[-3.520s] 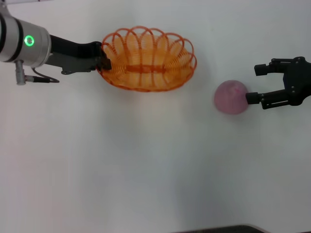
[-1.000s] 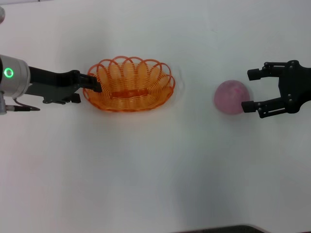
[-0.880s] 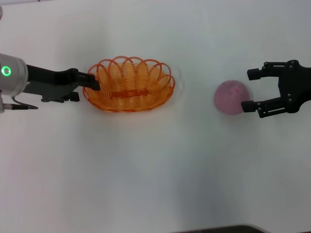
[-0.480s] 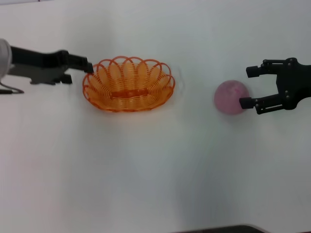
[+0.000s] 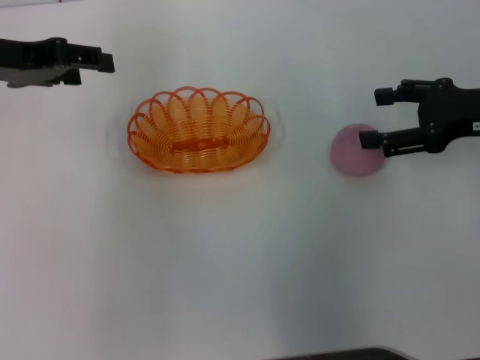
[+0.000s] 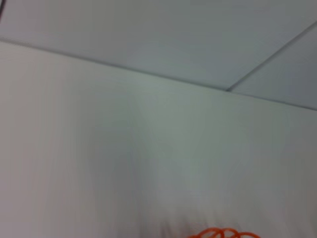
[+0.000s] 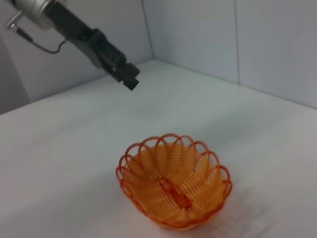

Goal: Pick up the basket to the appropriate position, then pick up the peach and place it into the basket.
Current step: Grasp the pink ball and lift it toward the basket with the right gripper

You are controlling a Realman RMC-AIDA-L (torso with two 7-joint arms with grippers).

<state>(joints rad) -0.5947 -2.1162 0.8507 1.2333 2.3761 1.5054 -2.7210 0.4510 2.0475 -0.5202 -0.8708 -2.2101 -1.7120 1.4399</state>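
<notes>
The orange wire basket (image 5: 199, 132) stands on the white table, left of centre. It is empty, and nothing holds it. It also shows in the right wrist view (image 7: 173, 191), and its rim shows in the left wrist view (image 6: 223, 233). My left gripper (image 5: 105, 61) is raised at the far left, clear of the basket, and also shows in the right wrist view (image 7: 130, 79). The dull pink peach (image 5: 355, 151) lies on the table to the right. My right gripper (image 5: 373, 118) is open at the peach's right side, with one fingertip (image 5: 368, 139) above the peach.
The white table (image 5: 240, 262) is bare in front of the basket and the peach. Grey walls rise behind the table's far edge in the wrist views (image 7: 198, 34).
The left gripper set the basket down nearer and farther left, let go and drew back to the far left. The right gripper moved left, farther over the peach.
</notes>
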